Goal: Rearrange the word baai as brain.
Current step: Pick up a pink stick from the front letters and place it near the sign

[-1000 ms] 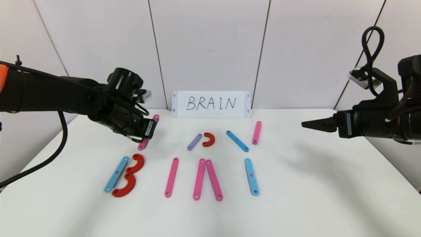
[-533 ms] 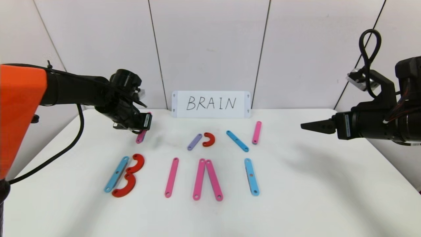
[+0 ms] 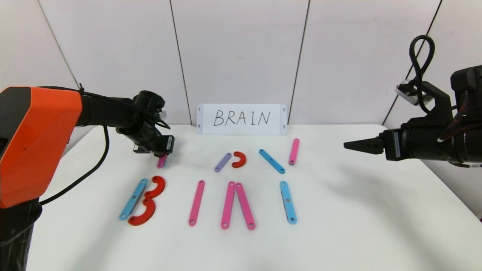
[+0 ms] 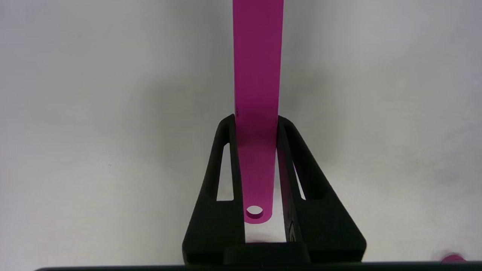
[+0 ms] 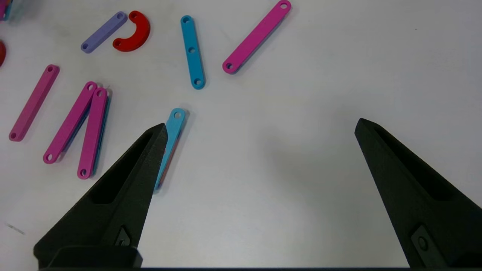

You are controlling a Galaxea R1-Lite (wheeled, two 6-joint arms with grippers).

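Observation:
My left gripper (image 3: 161, 149) is shut on a pink bar (image 3: 162, 162) at the table's back left; in the left wrist view the bar (image 4: 257, 75) runs out between the fingers (image 4: 256, 118). In the front row lie a blue bar (image 3: 133, 199) with two red arcs (image 3: 150, 201), a pink bar (image 3: 197, 202), two pink bars (image 3: 236, 205) meeting at the top, and a blue bar (image 3: 288, 202). Behind them lie a purple bar (image 3: 223, 162), a red arc (image 3: 239, 159), a blue bar (image 3: 271, 161) and a pink bar (image 3: 294, 151). My right gripper (image 3: 348, 145) hangs open and empty at the right (image 5: 260, 126).
A white card reading BRAIN (image 3: 241, 119) stands against the back wall. The white table (image 3: 376, 210) has bare room at the right and along the front edge.
My left gripper has moved a little left and lower with the pink bar, and the arm has swung so its orange upper part fills the left side. The right arm has barely moved.

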